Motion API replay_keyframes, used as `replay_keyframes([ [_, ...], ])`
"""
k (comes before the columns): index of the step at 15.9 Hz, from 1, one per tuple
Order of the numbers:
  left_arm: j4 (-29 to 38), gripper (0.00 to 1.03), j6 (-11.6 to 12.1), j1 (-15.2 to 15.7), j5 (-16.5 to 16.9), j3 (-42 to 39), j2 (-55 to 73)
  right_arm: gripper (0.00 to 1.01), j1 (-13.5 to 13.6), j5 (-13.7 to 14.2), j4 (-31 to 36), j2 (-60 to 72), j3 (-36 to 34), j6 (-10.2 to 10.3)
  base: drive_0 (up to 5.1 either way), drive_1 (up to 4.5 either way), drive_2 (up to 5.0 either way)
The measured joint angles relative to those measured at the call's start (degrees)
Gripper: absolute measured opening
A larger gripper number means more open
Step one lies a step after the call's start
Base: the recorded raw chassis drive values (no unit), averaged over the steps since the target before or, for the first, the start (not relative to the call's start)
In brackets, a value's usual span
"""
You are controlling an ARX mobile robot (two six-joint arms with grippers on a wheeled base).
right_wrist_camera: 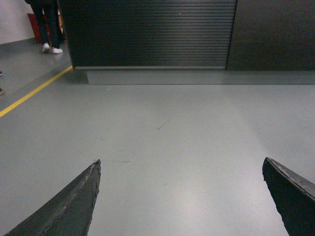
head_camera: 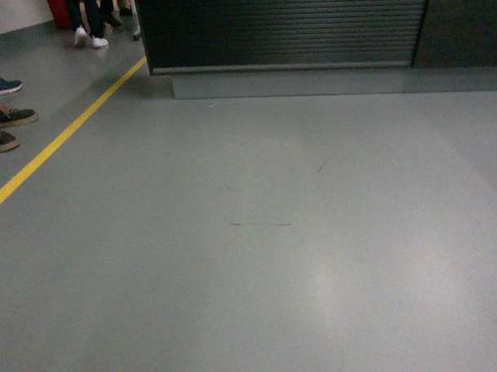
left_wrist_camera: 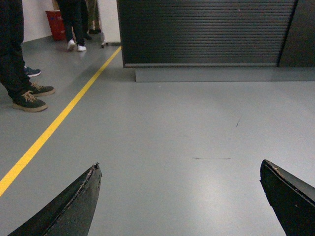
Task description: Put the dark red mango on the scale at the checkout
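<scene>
Checkout [head_camera: 284, 25], ribbed and dark on smooth grey floor [head_camera: 259, 259]; both grippers [left_wrist_camera: 179, 196] [right_wrist_camera: 179, 196] splayed wide, seemingly empty.

Shop floor, ribbed checkout [head_camera: 284, 25], yellow floor line [head_camera: 63, 135]

Grey floor before the counter

A smooth grey floor [head_camera: 259, 259] carries a yellow line [head_camera: 59, 142] running diagonally at the left. The checkout [head_camera: 284, 30] stands on it by its grey plinth [head_camera: 326, 81]. Bystanders' shoes [head_camera: 6, 129] rest beyond the line
</scene>
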Motion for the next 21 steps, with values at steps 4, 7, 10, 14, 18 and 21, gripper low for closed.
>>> replay_keyframes([
  [4, 0.0, 0.98, 0.0, 0.0, 0.0, 0.0, 0.0, 0.98, 0.0, 0.0, 0.0, 0.0, 0.0, 0.0, 0.0, 0.00, 0.0],
  [7, 0.0, 0.98, 0.0, 0.0, 0.0, 0.0, 0.0, 0.98, 0.0, 0.0, 0.0, 0.0, 0.0, 0.0, 0.0, 0.00, 0.0],
  [10, 0.0, 0.98, 0.0, 0.0, 0.0, 0.0, 0.0, 0.98, 0.0, 0.0, 0.0, 0.0, 0.0, 0.0, 0.0, 0.00, 0.0],
  [14, 0.0, 0.98, 0.0, 0.0, 0.0, 0.0, 0.0, 0.98, 0.0, 0.0, 0.0, 0.0, 0.0, 0.0, 0.0, 0.00, 0.0],
  [18, 0.0, 0.98, 0.0, 0.0, 0.0, 0.0, 0.0, 0.98, 0.0, 0.0, 0.0, 0.0, 0.0, 0.0, 0.0, 0.00, 0.0],
  [21, 0.0, 0.98, 0.0, 0.0, 0.0, 0.0, 0.0, 0.98, 0.0, 0.0, 0.0, 0.0, 0.0, 0.0, 0.0, 0.00, 0.0],
])
